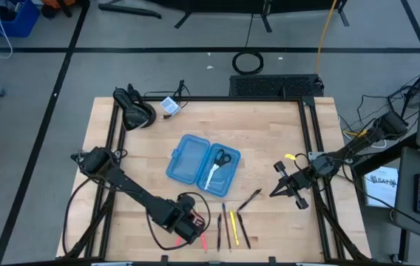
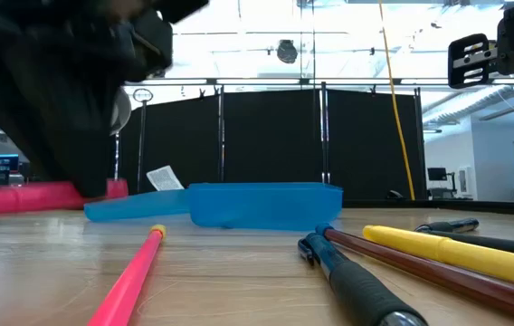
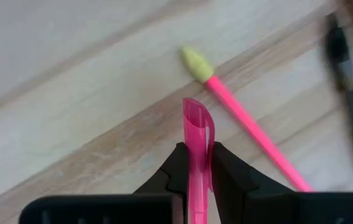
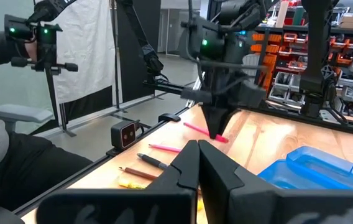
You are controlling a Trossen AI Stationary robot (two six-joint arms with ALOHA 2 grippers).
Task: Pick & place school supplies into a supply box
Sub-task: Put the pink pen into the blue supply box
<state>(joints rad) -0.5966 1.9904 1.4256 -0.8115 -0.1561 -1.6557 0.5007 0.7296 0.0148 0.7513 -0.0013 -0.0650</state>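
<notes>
Supply box — translucent blue; scissors inside it, black handles, silver blades; pink pen in the black left gripper; pink pencil with yellow tip; yellow pencil near the table's front edge — pale wood.

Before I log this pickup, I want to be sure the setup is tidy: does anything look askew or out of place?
Nothing looks damaged or spilled. The blue supply box lies open with scissors inside. The left gripper is shut on a pink pen. One dark pen lies slanted, apart from the row of pens.
</notes>
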